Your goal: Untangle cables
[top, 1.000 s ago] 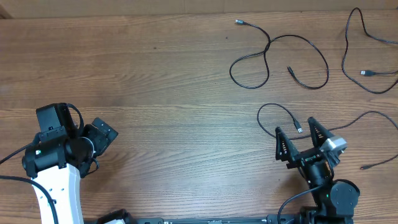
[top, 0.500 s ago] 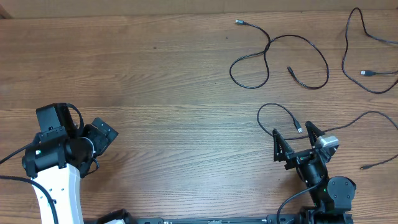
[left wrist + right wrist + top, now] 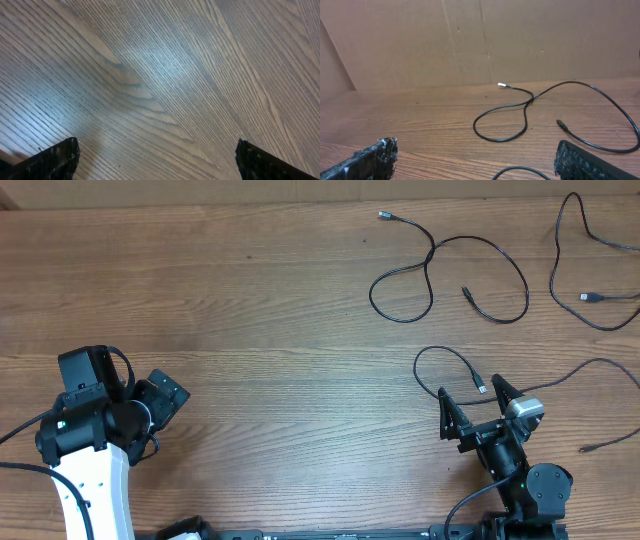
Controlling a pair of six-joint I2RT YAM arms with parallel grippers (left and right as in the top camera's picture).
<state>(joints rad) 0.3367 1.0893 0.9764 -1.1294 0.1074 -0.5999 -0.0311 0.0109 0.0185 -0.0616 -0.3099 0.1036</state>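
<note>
Currently the counter (image 3: pixel 250 330) shows bare wood under the left hand (image 3: pixel 157 159). Both it and the right hand (image 3: pixel 470 388) stand spread and empty. The cables (image 3: pixel 431 252) lie at the right of the counter; one plug (image 3: pixel 482 388) lies ahead of the right fingers. Risk: thin cord slips from a shallow pinch, or pulling tightens the crossed loop (image 3: pixel 400 318).

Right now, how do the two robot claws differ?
The left gripper hangs over bare table, far from any cable; the right gripper has a cable's plug end well below it. The left looks down at the wood; the right looks level toward the looped cable. Both are open, holding nothing.
</note>
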